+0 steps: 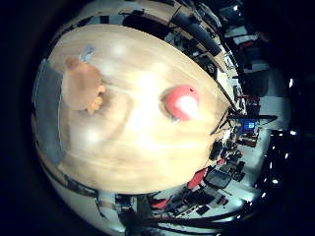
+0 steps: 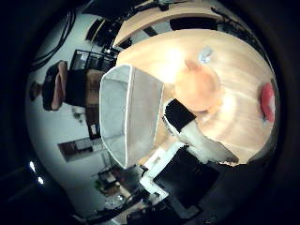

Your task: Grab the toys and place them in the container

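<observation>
White and black parts of the hand (image 2: pixel 187 159) are filling the lower middle of the thumb-side view, closest to the lens; from them I cannot tell whether the fingers are straight or curled, and nothing is showing as held. Just beside these parts, the grey container (image 2: pixel 126 119) is standing on the edge of the wooden table (image 1: pixel 142 157), its white-rimmed opening facing the centre left of that frame and looking empty. A brown plush toy (image 1: pixel 81 88) with orange feet is lying on the table near the container's side, sitting in the upper left of the little-finger view and upper centre of the thumb view. A small blue-grey item (image 1: pixel 87 53) is lying just beside the plush, too blurred to identify. A red toy (image 1: pixel 181 102) with a pale patch is resting on the table well apart from the plush, right of centre in the little-finger frame and at the far right edge of the other. Both toys are sitting outside the container. Beyond the table, desks and red chairs (image 1: pixel 197 179) are showing in the lower right of the little-finger frame.
</observation>
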`<move>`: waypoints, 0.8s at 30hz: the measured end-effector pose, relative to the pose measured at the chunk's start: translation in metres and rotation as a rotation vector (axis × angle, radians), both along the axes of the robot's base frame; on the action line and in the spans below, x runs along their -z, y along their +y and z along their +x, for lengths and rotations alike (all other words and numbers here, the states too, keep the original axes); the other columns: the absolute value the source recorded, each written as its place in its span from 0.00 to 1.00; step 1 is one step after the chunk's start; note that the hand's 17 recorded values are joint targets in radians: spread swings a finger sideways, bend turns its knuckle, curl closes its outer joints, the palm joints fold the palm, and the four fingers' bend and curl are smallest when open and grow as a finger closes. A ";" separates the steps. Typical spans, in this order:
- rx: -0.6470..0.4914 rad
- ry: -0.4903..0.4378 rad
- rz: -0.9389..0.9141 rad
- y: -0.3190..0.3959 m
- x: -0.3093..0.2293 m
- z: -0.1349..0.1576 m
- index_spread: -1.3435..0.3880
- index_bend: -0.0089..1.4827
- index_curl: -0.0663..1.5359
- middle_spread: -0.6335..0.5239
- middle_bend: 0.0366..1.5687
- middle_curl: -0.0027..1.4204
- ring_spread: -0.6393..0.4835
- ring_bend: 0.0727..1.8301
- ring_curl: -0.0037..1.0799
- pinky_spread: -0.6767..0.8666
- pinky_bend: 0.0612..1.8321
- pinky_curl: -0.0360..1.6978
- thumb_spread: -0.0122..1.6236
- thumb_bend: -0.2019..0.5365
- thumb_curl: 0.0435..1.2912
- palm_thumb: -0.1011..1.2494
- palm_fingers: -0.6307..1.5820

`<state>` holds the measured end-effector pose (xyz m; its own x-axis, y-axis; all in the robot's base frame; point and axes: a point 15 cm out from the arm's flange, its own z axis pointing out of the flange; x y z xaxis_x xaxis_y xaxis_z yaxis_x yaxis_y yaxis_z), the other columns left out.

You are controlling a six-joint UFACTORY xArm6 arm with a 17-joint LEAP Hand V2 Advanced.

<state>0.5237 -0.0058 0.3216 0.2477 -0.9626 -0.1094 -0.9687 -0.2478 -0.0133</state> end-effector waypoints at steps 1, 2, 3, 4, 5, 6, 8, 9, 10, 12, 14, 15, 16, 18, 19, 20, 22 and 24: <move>-0.003 0.005 0.000 0.002 0.003 0.002 0.51 0.12 0.25 0.43 0.16 0.26 0.51 0.29 0.13 0.67 0.25 0.07 0.64 0.24 0.20 0.44 0.45; -0.008 0.010 0.000 0.004 0.006 0.004 0.51 0.12 0.25 0.43 0.16 0.26 0.51 0.29 0.13 0.67 0.25 0.08 0.64 0.24 0.20 0.44 0.45; -0.011 0.014 0.001 0.005 0.009 0.006 0.51 0.12 0.25 0.43 0.16 0.26 0.51 0.29 0.14 0.67 0.25 0.08 0.64 0.24 0.20 0.44 0.45; -0.014 0.017 0.001 0.007 0.012 0.007 0.51 0.12 0.25 0.43 0.16 0.26 0.51 0.29 0.14 0.67 0.24 0.08 0.64 0.24 0.20 0.44 0.45; -0.017 0.024 0.001 0.008 0.016 0.009 0.51 0.12 0.25 0.43 0.16 0.26 0.51 0.29 0.14 0.67 0.24 0.08 0.64 0.24 0.20 0.44 0.45; -0.020 0.030 0.001 0.010 0.020 0.010 0.51 0.12 0.25 0.43 0.16 0.26 0.51 0.29 0.14 0.67 0.24 0.08 0.64 0.24 0.20 0.44 0.45; -0.029 0.043 0.002 0.014 0.027 0.012 0.51 0.12 0.25 0.43 0.16 0.26 0.51 0.29 0.14 0.67 0.24 0.08 0.64 0.24 0.20 0.44 0.45; -0.032 0.051 0.002 0.016 0.031 0.012 0.51 0.12 0.25 0.43 0.16 0.26 0.51 0.29 0.14 0.66 0.24 0.08 0.64 0.24 0.20 0.44 0.45; -0.034 0.058 0.002 0.017 0.035 0.012 0.51 0.12 0.25 0.43 0.15 0.26 0.51 0.29 0.14 0.66 0.24 0.08 0.64 0.24 0.20 0.44 0.44; -0.041 0.074 0.003 0.021 0.044 0.012 0.51 0.12 0.25 0.43 0.15 0.26 0.51 0.28 0.14 0.66 0.23 0.08 0.64 0.24 0.20 0.44 0.44; -0.047 0.089 0.003 0.025 0.052 0.013 0.51 0.12 0.25 0.43 0.15 0.26 0.51 0.28 0.14 0.66 0.23 0.09 0.64 0.24 0.20 0.44 0.44; -0.048 0.096 0.002 0.025 0.056 0.013 0.51 0.12 0.25 0.43 0.15 0.26 0.52 0.28 0.14 0.66 0.23 0.09 0.64 0.24 0.20 0.44 0.44; -0.049 0.103 0.003 0.026 0.060 0.013 0.51 0.12 0.25 0.43 0.15 0.26 0.52 0.28 0.15 0.66 0.23 0.09 0.64 0.24 0.20 0.44 0.44; -0.051 0.114 0.003 0.027 0.067 0.015 0.51 0.12 0.24 0.44 0.15 0.26 0.52 0.28 0.15 0.66 0.23 0.09 0.63 0.24 0.20 0.44 0.44; -0.052 0.116 0.004 0.027 0.069 0.016 0.51 0.12 0.24 0.44 0.15 0.26 0.52 0.28 0.15 0.66 0.23 0.09 0.63 0.24 0.20 0.44 0.44; -0.054 0.120 0.003 0.027 0.072 0.018 0.51 0.12 0.24 0.44 0.15 0.26 0.52 0.27 0.15 0.66 0.23 0.09 0.63 0.24 0.20 0.44 0.44; -0.056 0.127 0.003 0.027 0.078 0.020 0.51 0.12 0.24 0.44 0.15 0.26 0.52 0.27 0.15 0.66 0.22 0.10 0.63 0.24 0.20 0.44 0.43; -0.056 0.141 0.005 0.027 0.086 0.020 0.52 0.12 0.24 0.44 0.14 0.26 0.52 0.27 0.15 0.66 0.22 0.10 0.63 0.24 0.20 0.44 0.43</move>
<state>0.5437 0.0216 0.2360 0.2826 -0.9472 -0.1516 -0.9458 -0.3015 0.1209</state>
